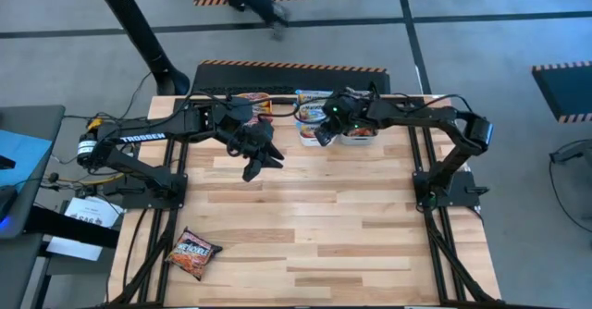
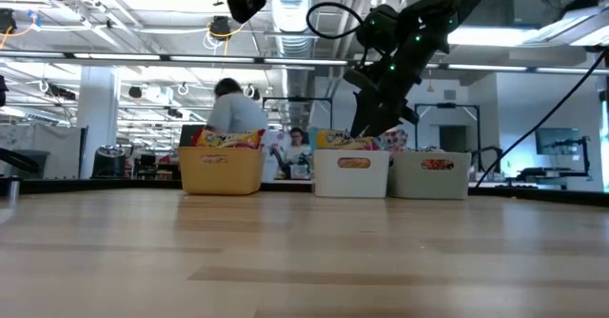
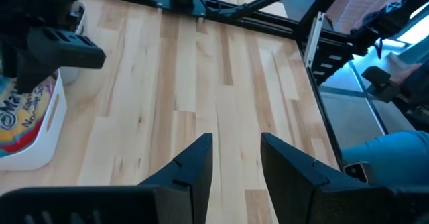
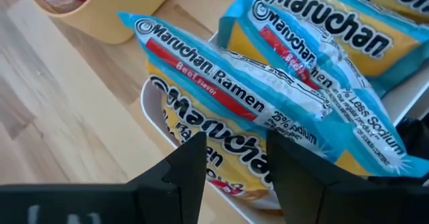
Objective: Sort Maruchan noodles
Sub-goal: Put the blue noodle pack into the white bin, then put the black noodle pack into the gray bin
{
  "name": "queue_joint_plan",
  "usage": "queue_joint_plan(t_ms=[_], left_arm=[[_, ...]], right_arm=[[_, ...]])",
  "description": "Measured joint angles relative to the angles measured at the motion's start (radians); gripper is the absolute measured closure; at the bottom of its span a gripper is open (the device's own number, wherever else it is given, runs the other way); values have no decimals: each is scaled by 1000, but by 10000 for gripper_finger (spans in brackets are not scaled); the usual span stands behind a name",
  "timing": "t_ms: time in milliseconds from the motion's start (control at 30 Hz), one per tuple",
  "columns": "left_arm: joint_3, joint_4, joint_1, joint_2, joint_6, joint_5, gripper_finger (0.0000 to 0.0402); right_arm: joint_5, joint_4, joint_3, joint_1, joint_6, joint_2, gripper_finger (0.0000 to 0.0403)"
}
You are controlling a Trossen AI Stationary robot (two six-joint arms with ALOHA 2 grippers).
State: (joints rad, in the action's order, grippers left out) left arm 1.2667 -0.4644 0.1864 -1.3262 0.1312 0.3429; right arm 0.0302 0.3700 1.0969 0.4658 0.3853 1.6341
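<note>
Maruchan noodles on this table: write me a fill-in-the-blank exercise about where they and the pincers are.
1. One packet lies alone on the table near the ____ arm's side.
2. The right pincer hovers over the ____ bin.
3. The left pincer is open and holds ____.
4. The blue packets read Maruchan ____.

Missing words: left; white; nothing; Ramen
</note>
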Motion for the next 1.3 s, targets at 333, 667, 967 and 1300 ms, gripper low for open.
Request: queue_joint_plan(t_ms=[333, 667, 967, 1300], left_arm=[[0, -34, 0, 0, 73, 12, 290], [0, -175, 0, 5, 89, 11, 290], [0, -392, -87, 34, 171, 15, 290], [0, -586, -275, 34, 361, 9, 290]], right_arm=[[-8, 19, -4, -2, 0, -56, 223], [-34, 56, -4, -45, -24, -246, 223], [-120, 96, -3, -150, -27, -404, 223], [-138, 129, -2, -275, -27, -478, 223]])
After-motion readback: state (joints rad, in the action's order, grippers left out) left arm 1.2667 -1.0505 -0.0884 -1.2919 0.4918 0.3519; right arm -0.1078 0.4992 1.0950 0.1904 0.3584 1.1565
